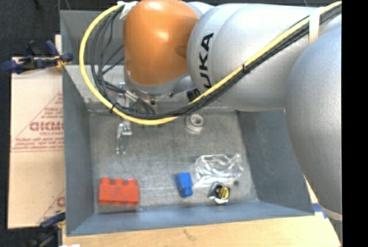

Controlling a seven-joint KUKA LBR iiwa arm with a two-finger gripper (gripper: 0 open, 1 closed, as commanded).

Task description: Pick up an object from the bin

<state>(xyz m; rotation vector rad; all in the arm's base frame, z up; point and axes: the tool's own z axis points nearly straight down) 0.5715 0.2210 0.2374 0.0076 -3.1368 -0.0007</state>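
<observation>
1. Arm (pixel 259 62): grey-white KUKA arm, entering from the right of the frame and covering the upper right and centre of the bin.
2. Bin (pixel 75 142): grey metal, sloping walls, flat floor showing in the lower half of the frame.
3. Orange cover (pixel 155 39): rounded dome at the wrist, upper centre of the frame, above the bin's far left part.
4. Cables (pixel 82 47): a yellow cable and dark ones, looping out to the left of the orange cover and back under it.
5. Clear plastic wrapper (pixel 218 165): crumpled, lower right of the floor.
6. Red toy brick (pixel 118 191): studded, lying flat in the lower left corner of the floor, well apart from everything else.
7. Gripper (pixel 122 139): slim metal piece hanging below the wrist at centre left, over bare floor, above the red toy brick in the frame and apart from it. Nothing seen in it. Open or closed: cannot tell from here.
8. Blue block (pixel 184 184): small, bottom centre, just left of the clear plastic wrapper.
9. Pale ring (pixel 195 123): small, round, mid-floor, just under the arm's edge, right of the gripper.
10. Black-and-yellow item (pixel 220 193): small, against the clear plastic wrapper's lower edge; kind unclear.
</observation>
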